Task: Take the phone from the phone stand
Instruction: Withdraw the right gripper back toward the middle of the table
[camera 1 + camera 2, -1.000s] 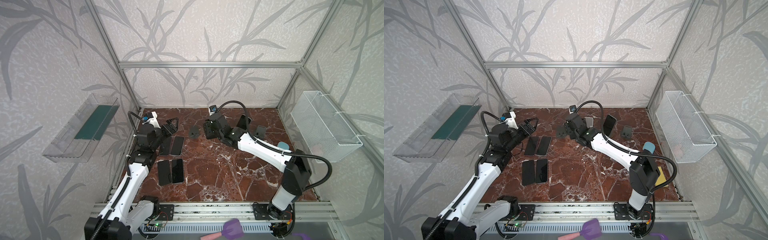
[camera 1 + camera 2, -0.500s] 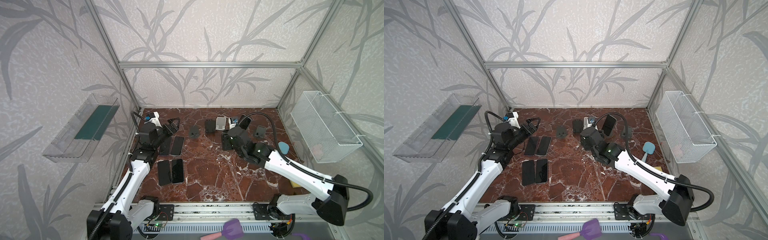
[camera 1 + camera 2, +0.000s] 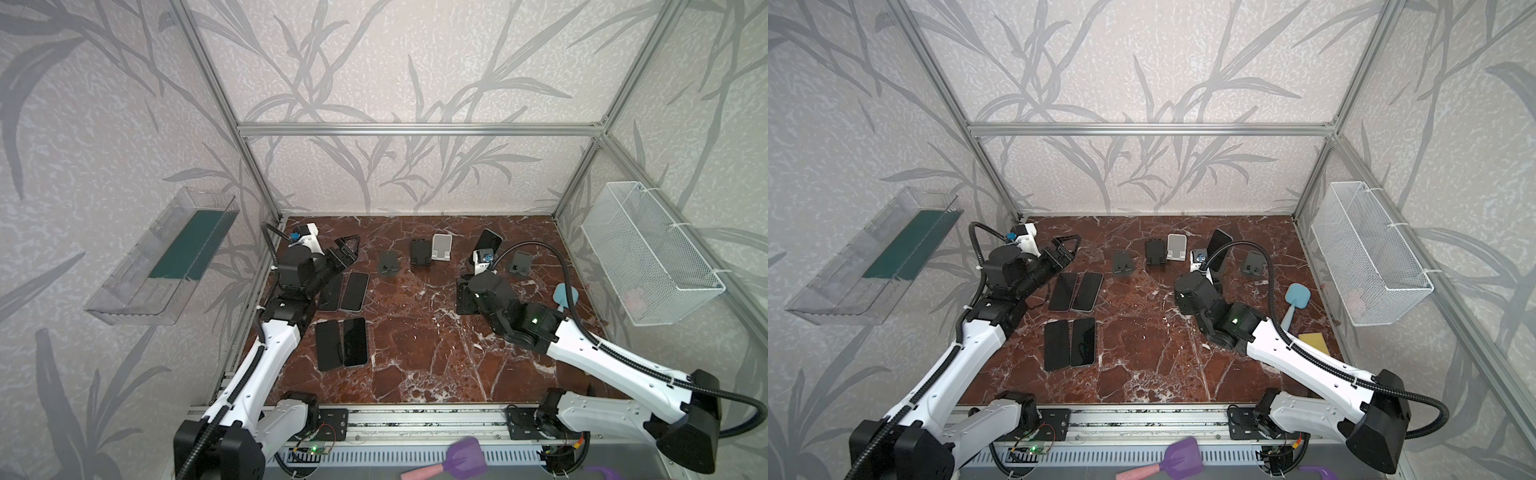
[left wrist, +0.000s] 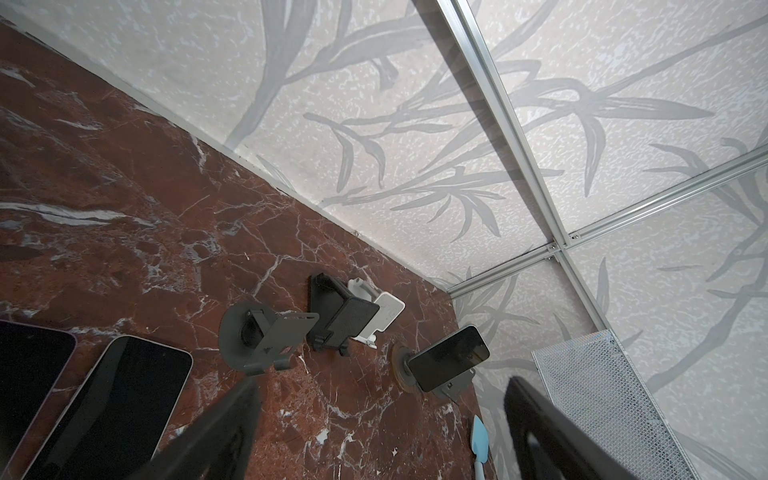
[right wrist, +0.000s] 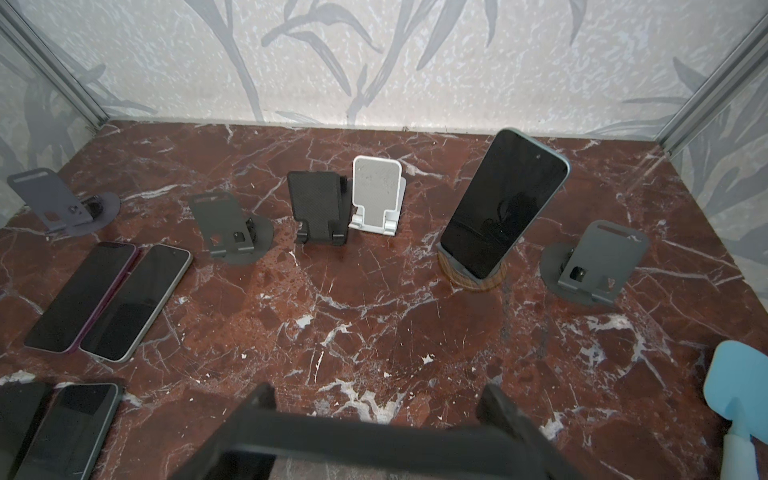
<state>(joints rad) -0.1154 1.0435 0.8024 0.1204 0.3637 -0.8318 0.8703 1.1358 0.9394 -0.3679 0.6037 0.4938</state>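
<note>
Right wrist view shows the phone (image 5: 505, 203), long axis leaning toward the back wall, in its round phone stand (image 5: 469, 278) near, at one o'clock of the right tool (image 5: 378, 399), whose jaws gape empty, while the equally open, empty left tool (image 3: 348, 249) sits well apart at the phone's nine o'clock.

Five dark-screened slab phones (image 5: 505, 203), four flat, one propped; three grey flat-plate stands with round bases (image 5: 224, 226); one black folding stand (image 5: 318, 208); one white folding stand (image 5: 376, 193); one round wooden stand (image 5: 461, 279); one light-blue spatula (image 5: 735, 378); one white wire basket (image 3: 648, 257); one clear plastic wall tray (image 3: 133, 307).
</note>
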